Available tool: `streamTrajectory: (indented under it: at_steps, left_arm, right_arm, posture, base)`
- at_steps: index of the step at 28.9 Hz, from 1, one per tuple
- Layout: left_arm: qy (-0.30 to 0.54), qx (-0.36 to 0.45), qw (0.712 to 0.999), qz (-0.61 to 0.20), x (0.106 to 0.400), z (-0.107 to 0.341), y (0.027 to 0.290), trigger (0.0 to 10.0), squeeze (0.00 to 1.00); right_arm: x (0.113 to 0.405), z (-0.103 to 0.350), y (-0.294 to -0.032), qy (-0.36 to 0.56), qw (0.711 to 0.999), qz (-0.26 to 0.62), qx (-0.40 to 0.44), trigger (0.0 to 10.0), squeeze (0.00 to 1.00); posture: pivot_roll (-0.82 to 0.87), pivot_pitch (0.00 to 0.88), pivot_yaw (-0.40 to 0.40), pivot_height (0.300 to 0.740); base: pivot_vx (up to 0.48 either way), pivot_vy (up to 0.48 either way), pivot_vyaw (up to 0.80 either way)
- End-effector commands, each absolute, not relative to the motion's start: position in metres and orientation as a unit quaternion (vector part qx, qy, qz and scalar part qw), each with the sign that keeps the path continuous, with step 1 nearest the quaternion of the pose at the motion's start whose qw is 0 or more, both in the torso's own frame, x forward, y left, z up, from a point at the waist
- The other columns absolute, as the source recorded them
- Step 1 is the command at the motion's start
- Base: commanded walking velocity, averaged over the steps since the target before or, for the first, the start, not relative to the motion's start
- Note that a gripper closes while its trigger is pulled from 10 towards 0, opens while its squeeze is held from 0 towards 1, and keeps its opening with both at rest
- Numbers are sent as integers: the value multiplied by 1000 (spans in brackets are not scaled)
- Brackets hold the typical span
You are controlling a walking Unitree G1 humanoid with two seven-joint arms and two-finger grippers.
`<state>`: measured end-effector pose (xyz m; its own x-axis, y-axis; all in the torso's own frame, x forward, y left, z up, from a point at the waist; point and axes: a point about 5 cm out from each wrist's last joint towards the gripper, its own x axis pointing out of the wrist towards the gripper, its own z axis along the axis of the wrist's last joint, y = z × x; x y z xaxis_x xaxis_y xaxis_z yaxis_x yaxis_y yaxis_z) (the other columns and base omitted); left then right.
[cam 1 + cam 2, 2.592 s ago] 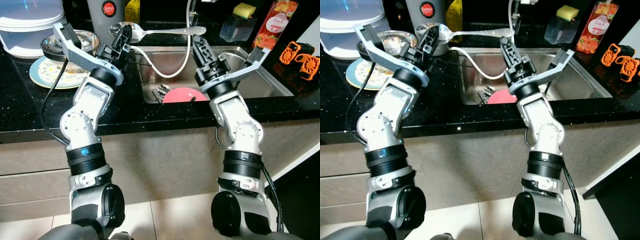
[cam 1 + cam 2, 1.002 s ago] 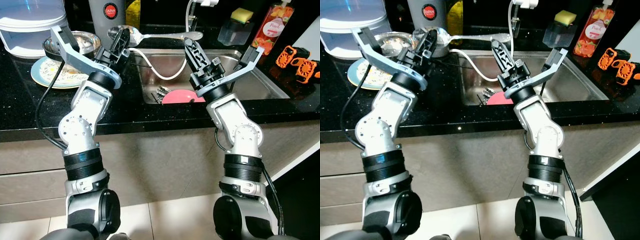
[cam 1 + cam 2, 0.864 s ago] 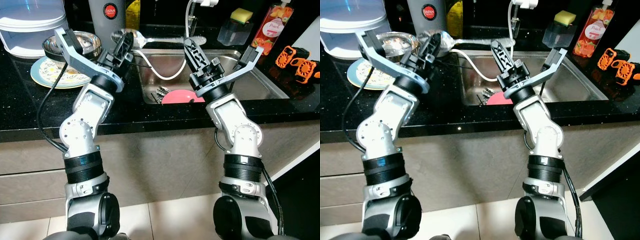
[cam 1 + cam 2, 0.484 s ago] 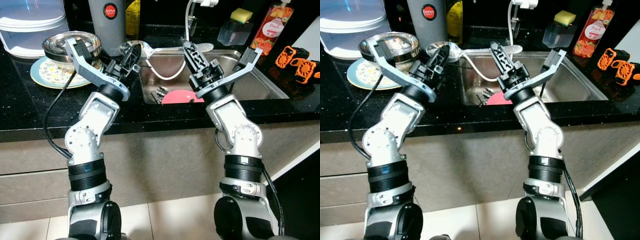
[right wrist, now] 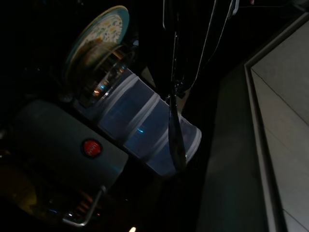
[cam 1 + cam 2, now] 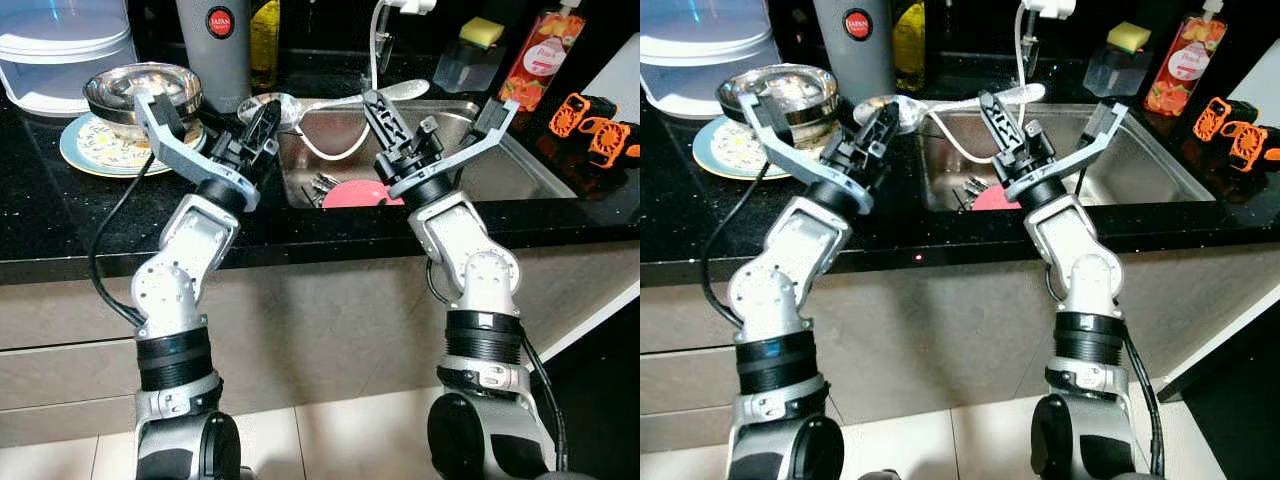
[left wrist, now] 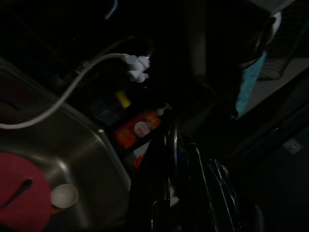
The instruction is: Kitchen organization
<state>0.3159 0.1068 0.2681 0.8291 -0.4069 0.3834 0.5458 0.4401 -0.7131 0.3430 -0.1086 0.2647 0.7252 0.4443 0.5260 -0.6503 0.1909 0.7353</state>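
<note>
**Both pincers over sink edge, ladle held**

While both arms reach up over the black worktop [image 6: 60, 215], left pincer [image 6: 266, 112] sits at the sink's left rim, fingers pressed together on the bowl end of a ladle [image 6: 330, 101]. Ladle lies across the back-left corner of the sink [image 6: 520, 165], handle pointing toward the right. Right pincer [image 6: 380, 110] is over the sink, just beside the ladle handle; cannot tell if it is spread or pressed together. In the right wrist view the ladle handle shows as a thin dark strip.

Down in the sink: pink plate [image 6: 352, 193] near the front wall, some cutlery [image 6: 322, 182] touching its left edge. Left wrist view, very dark, shows the pink plate and a small white cup [image 7: 63, 195] beside it on the sink floor. White hose [image 6: 325, 150] loops from the tap down over the sink.

Left on the worktop: patterned plate [image 6: 95, 148] with a steel bowl [image 6: 140, 88] on it. Behind those, a white tiered container [image 6: 65, 45] and a grey canister [image 6: 213, 40] with a red round label. Behind the sink: clear box with a yellow sponge [image 6: 480, 30] on top, and a peach bottle [image 6: 538, 55]. Far right: orange clips [image 6: 595, 125].
</note>
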Motion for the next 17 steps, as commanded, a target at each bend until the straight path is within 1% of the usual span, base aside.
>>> streamTrajectory:
  at_steps: [1,2,3,6,8,9,10,12,13,14,16,17]
  left_arm:
    - [-59,-409,871,-268,315,262,102,10000,0]
    - [-60,-402,875,-264,315,262,102,10000,0]
    - [-56,-395,881,-254,316,260,102,10000,1000]
    - [-53,-393,884,-249,317,258,103,10000,1000]
    - [-46,-396,886,-235,316,254,109,10000,1000]
    - [-43,-406,884,-226,315,251,115,10000,0]
    - [-43,-406,884,-226,315,251,115,10000,0]
    - [-40,-421,883,-204,311,243,127,10000,0]
    - [-40,-421,883,-204,311,243,127,10000,0]
    - [-40,-426,882,-197,309,240,131,10000,0]
    - [-40,-426,882,-197,309,240,131,10000,0]
    - [-33,-421,888,-181,305,232,136,10000,0]
  right_arm:
    - [345,264,-118,-107,786,332,511,824,0]
    - [346,263,-118,-105,792,331,502,824,0]
    - [346,263,-116,-104,799,333,489,10000,0]
    - [346,262,-115,-103,805,334,479,10000,0]
    - [349,260,-113,-99,822,318,462,10000,0]
    - [352,258,-115,-97,835,299,452,10000,0]
    - [352,258,-115,-97,835,299,452,10000,0]
    - [364,249,-119,-83,860,244,440,10000,0]
    - [364,249,-119,-83,860,244,440,10000,0]
    - [369,245,-120,-76,868,221,437,10000,0]
    - [369,245,-120,-76,868,221,437,10000,0]
    - [384,225,-121,-37,917,141,372,10000,0]
  posture:
    - [169,0,-94,740]
    - [170,0,-96,740]
    - [172,0,-97,740]
    - [173,0,-98,740]
    - [173,0,-98,740]
    - [173,0,-98,740]
    - [173,0,-98,740]
    - [186,0,-101,740]
    - [186,0,-101,740]
    - [186,0,-101,740]
    - [186,0,-101,740]
    - [204,0,-112,740]
  base:
    - [0,0,0]
    - [0,0,0]
    - [0,0,0]
    - [0,0,0]
    - [0,0,0]
    - [0,0,0]
    - [0,0,0]
    - [0,0,0]
    - [0,0,0]
    - [0,0,0]
    - [0,0,0]
    - [0,0,0]
